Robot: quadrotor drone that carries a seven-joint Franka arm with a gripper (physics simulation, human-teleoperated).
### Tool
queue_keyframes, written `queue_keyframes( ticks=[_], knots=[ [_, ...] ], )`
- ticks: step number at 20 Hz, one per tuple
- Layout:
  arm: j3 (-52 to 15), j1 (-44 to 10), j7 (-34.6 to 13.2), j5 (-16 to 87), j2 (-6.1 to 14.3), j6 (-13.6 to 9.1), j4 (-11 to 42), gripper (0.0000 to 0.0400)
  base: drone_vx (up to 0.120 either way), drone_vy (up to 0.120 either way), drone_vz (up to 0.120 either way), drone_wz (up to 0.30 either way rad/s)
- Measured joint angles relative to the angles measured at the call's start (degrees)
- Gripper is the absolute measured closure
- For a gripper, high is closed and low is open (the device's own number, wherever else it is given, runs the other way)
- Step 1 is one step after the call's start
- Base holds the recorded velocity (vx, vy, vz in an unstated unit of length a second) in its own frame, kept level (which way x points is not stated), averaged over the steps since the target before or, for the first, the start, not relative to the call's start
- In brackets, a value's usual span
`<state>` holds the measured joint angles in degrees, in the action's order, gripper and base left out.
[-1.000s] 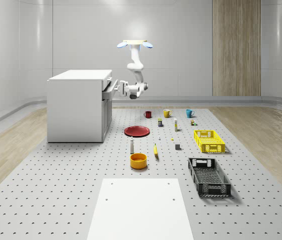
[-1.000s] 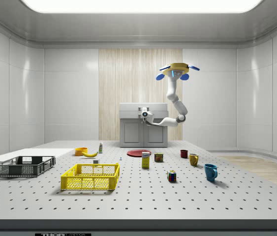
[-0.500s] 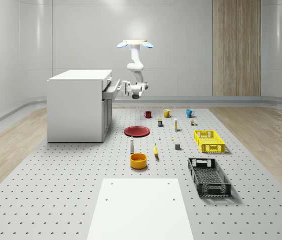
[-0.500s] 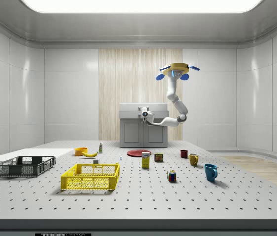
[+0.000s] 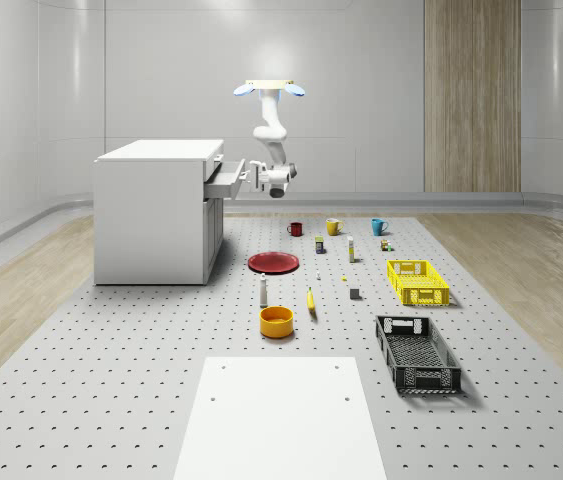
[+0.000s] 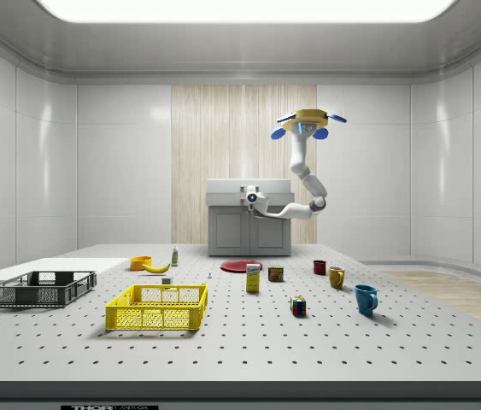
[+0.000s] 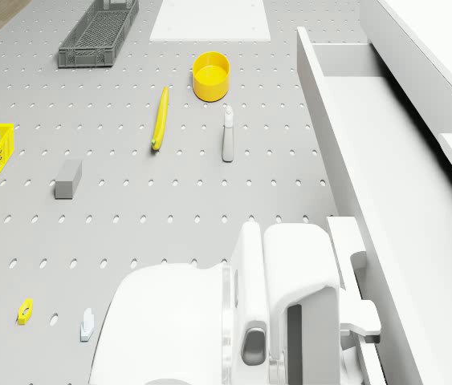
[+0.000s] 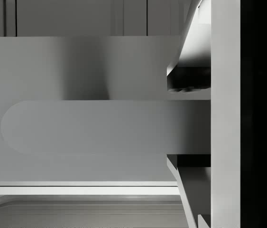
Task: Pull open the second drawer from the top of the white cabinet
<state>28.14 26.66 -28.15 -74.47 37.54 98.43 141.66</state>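
White cabinet [image 5: 156,210] is seen at the whole-scene view's left with a drawer [image 5: 223,177] partly pulled out, robot arm hanging beside it, gripper [image 5: 254,176] clamped on drawer handle [image 8: 95,127], fingertips [image 8: 190,78] cut off, no writing legible.

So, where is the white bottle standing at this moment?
In the whole-scene view the white bottle stands upright on the table, between the red plate behind it and the orange bowl in front, left of the banana.
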Motion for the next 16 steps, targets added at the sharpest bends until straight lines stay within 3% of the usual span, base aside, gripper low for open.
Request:
queue_keyframes(
  ticks=[4, 14, 15, 16],
  knots=[
    [2.1, -0.4, 1.2, 1.4, -0.1, -1.7, -0.2, 0.0277, 0.000, 0.000, 0.000, 0.000],
    [9.0, -0.4, -1.5, 7.3, 0.4, -6.6, -2.7, 0.0250, 0.000, 0.000, 0.000, 0.000],
    [9.7, -0.2, -1.7, 7.7, 0.4, -7.1, -3.0, 0.0218, 0.000, 0.000, 0.000, 0.000],
    [10.4, -0.1, -1.7, 8.1, 0.4, -7.4, -3.3, 0.0222, 0.000, 0.000, 0.000, 0.000]
  ],
)
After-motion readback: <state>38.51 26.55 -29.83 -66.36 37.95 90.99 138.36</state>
